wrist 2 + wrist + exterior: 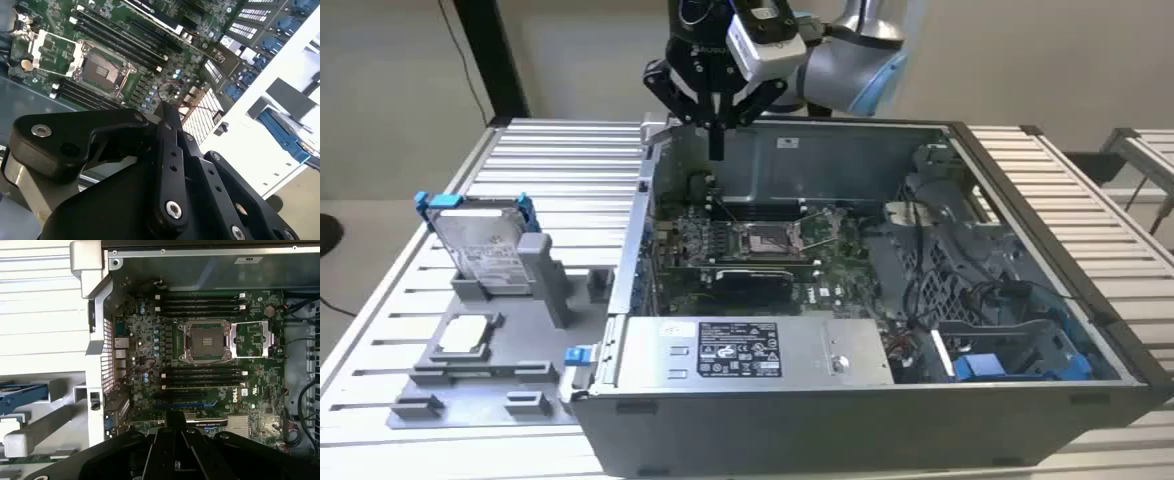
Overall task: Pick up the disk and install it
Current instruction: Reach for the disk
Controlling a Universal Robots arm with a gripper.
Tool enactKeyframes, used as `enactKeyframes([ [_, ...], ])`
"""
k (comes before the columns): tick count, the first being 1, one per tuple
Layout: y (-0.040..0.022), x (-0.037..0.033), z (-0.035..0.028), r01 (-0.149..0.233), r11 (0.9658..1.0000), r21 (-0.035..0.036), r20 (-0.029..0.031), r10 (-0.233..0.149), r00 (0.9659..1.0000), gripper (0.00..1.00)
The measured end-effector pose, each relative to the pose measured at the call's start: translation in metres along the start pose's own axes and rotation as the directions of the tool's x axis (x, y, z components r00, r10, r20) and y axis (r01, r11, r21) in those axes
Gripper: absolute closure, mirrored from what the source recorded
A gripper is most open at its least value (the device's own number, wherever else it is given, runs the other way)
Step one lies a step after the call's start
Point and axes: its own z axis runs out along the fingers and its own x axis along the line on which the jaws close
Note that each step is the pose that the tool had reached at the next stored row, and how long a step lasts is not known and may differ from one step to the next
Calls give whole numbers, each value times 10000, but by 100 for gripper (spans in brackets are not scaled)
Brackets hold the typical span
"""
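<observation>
The gripper [716, 150] hovers over the open computer case [854, 430], jaws pinched together and empty. The disk [480, 245] stands untouched on the counter [560, 170]. I'd say pickup hasn't begun, and grasping needs the jaws parted.

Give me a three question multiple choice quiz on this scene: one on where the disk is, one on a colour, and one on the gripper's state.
1. Where is the disk?
A. Standing in the grey stand beside the computer case
B. Inside the case
C. Lying flat on top of the case

2. What colour is the bracket around the disk?
A. Red
B. Blue
C. Yellow

3. What is the gripper doing?
A. Shut on the disk
B. Shut and empty, above the case
C. Open around the stand

Answers:
1 A: the disk stands upright in the stand at the exterior view's left, outside the case.
2 B: blue tabs show at the disk's top corners.
3 B: its jaws are together with nothing between them, over the open case.
</observation>
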Motion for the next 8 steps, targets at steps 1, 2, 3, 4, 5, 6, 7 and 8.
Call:
enactKeyframes([
  [1,0,0,0,0,10000,0,0,0,10000,100],
  [2,0,-1,0,0,10000,0,0,0,10000,100],
  [3,0,-2,0,0,10000,0,0,0,10000,100],
  [4,0,-2,0,-1,10000,0,0,1,10000,100],
  [5,0,-3,0,0,10000,0,0,0,10000,100],
  [6,0,-3,0,0,10000,0,0,0,10000,100],
  [7,0,-3,0,0,10000,0,0,0,10000,100],
  [8,0,-3,0,0,10000,0,0,0,10000,100],
])
